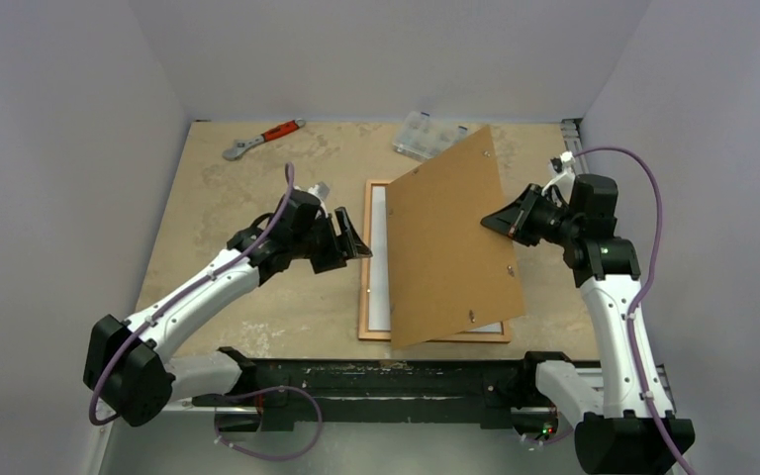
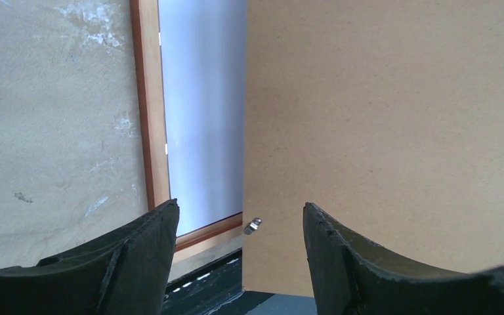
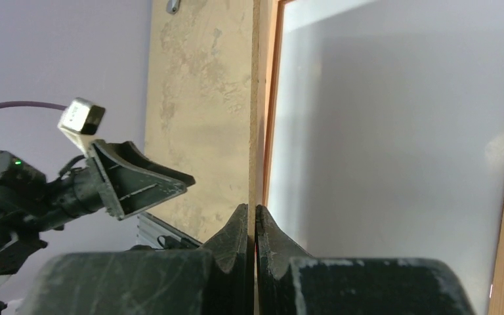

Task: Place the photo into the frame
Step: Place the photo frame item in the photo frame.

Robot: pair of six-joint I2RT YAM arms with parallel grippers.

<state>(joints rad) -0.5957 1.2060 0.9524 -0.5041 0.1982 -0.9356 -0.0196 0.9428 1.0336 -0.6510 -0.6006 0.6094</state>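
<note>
The frame [image 1: 366, 267] lies flat in the middle of the table, pale side up. Inside it lies the photo [image 1: 380, 247], white back up, with its picture side hidden. A brown backing board [image 1: 450, 233] hangs tilted over them and covers most of both. My right gripper [image 1: 498, 222] is shut on the board's right edge, seen edge-on [image 3: 256, 98] between the shut jaws [image 3: 255, 220]. My left gripper [image 1: 356, 242] stands open and empty at the frame's left rail [image 2: 151, 118], facing the photo [image 2: 200, 111] and the board [image 2: 394, 131].
A red-handled wrench [image 1: 262, 139] and a clear plastic box [image 1: 424, 135] lie at the back of the table. A black rail [image 1: 376, 381] runs along the near edge. Grey walls close in the left, right and back sides.
</note>
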